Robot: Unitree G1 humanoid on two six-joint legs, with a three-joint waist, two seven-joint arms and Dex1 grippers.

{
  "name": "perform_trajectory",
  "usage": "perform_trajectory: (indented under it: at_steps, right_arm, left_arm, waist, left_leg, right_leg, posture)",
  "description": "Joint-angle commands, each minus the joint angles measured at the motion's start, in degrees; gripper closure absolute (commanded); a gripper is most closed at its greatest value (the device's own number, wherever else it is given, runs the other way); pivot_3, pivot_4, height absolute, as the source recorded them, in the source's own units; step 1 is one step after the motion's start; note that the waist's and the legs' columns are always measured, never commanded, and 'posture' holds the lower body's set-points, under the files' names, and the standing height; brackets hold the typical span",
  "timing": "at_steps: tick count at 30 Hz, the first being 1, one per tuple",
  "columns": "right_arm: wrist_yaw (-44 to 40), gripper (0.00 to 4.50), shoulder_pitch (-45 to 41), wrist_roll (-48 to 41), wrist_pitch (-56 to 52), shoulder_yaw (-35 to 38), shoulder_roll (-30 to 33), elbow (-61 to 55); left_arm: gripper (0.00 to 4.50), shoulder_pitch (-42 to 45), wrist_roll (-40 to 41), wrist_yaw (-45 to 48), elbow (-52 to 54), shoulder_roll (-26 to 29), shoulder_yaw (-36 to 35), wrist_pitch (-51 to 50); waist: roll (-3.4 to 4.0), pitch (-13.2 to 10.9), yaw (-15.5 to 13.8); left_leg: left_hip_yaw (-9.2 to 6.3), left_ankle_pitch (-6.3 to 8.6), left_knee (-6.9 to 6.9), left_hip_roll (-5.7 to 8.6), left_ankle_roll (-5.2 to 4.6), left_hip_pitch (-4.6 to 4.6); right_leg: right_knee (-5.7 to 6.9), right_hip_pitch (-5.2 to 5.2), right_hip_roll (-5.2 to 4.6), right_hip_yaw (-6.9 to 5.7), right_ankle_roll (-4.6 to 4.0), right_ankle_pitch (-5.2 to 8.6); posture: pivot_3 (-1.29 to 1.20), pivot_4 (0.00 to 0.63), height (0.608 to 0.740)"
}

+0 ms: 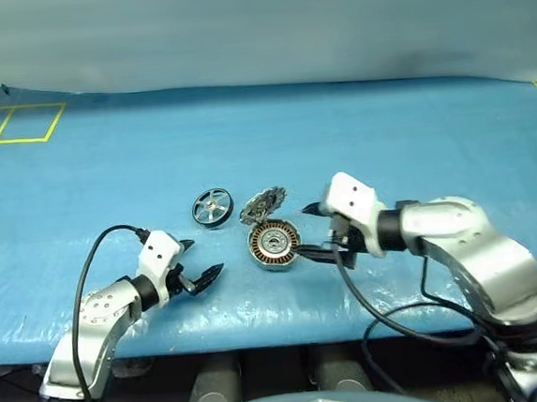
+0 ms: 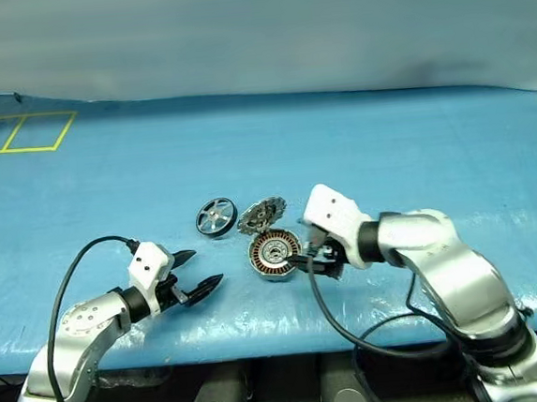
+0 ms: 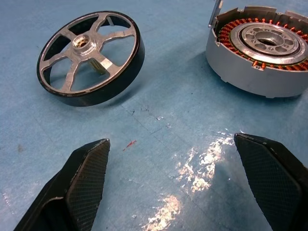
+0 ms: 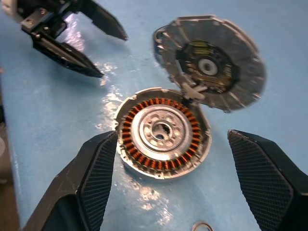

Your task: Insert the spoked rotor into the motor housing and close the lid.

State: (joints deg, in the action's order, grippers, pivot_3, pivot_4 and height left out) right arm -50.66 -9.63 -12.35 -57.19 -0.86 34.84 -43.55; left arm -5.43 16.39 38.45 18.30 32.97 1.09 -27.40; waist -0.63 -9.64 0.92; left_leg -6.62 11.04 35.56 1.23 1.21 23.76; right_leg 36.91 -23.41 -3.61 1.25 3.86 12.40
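On the blue plastic-covered desk [image 1: 356,127], the shallow round grey metal motor housing [image 1: 274,245] with its copper winding ring sits near the front edge, lying flat and face up. The round light-grey metal lid [image 1: 263,204] stands tipped up at the housing's far edge, dark ribbed inner face showing, apparently touching the rim. The small dark spoked rotor [image 1: 213,208] with silver spokes lies just beside the lid on its left, slightly apart. The right tool [image 1: 315,230] hangs just beside the housing's right side, fingers spread wide, holding nothing. The left tool [image 1: 201,258] is released too, empty, left of the housing.
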Motion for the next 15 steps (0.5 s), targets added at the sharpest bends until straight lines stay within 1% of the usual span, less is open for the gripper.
perform_trajectory:
  at_steps: [1, 3, 4, 6, 7, 11, 15]
  right_arm:
    - [3.4, 0.65, 8.0, -1.1, 9.7, 5.4, -2.3, -1.4]
    - [7.3, 0.65, 12.7, -0.2, 12.5, 5.5, -5.2, 1.3]
    - [9.0, 0.65, 14.0, 0.3, 14.1, 5.3, -6.6, 2.8]
    - [13.4, 0.65, 16.1, 0.8, 20.0, 5.7, -11.6, 8.3]
    - [15.3, 0.65, 16.8, 1.9, 22.7, 5.1, -13.1, 10.5]
    - [21.0, 0.65, 17.5, 5.8, 31.2, 2.1, -17.0, 18.4]
    - [25.4, 0.65, 16.5, 6.7, 36.5, 1.5, -21.0, 25.4]
  left_arm:
    - [0.00, 0.5, 0.4, 0.5, 1.7, 0.7, -0.6, -0.2]
    - [0.00, 0.8, 0.4, 0.7, 1.7, 0.8, -0.5, -0.5]
    - [0.00, 1.0, 0.3, 0.7, 1.7, 0.8, -0.4, -0.7]
    - [0.00, 1.2, 0.7, 0.8, 1.9, 0.6, -0.4, -1.0]
    - [0.00, 1.2, 0.7, 0.9, 1.9, 0.5, -0.4, -1.0]
    - [0.00, 1.5, 0.6, 1.0, 2.1, 0.7, -0.3, -1.2]
    - [0.00, 1.5, 0.8, 1.0, 2.4, 0.7, -0.5, -1.3]
  waist:
    - [0.02, 0.0, 0.2]
    - [0.03, 0.0, 0.4]
    - [0.03, 0.0, 0.5]
    - [0.01, 0.0, 0.6]
    - [0.01, 0.0, 0.6]
    - [0.05, 0.0, 0.6]
    - [0.06, 0.0, 0.6]
  left_leg:
    - [0.04, 0.00, 0.01, -0.01, 0.00, -0.01]
    - [0.08, -0.01, 0.04, -0.12, 0.00, -0.08]
    - [0.15, -0.01, 0.08, -0.19, 0.01, -0.11]
    - [0.23, -0.01, 0.14, -0.30, 0.02, -0.13]
    - [0.26, -0.01, 0.14, -0.33, 0.02, -0.15]
    - [0.33, 0.00, 0.15, -0.35, 0.03, -0.12]
    - [0.34, -0.01, 0.00, -0.35, 0.03, -0.12]
  right_leg:
    - [0.02, -0.01, 0.00, 0.03, -0.01, 0.00]
    - [0.04, 0.03, 0.05, 0.03, -0.06, 0.01]
    - [0.07, 0.02, 0.07, 0.04, -0.08, 0.00]
    - [0.07, 0.01, 0.09, 0.02, -0.10, -0.01]
    - [0.06, 0.02, 0.10, 0.02, -0.11, -0.01]
    - [0.05, -0.01, 0.07, 0.04, -0.12, -0.02]
    - [0.04, -0.08, 0.08, 0.04, -0.15, -0.04]
  posture:
    - [0.00, 0.150, 0.740]
    - [0.00, 0.150, 0.740]
    - [0.00, 0.150, 0.740]
    - [0.00, 0.150, 0.740]
    - [0.00, 0.150, 0.740]
    - [0.00, 0.150, 0.740]
    - [0.00, 0.150, 0.740]
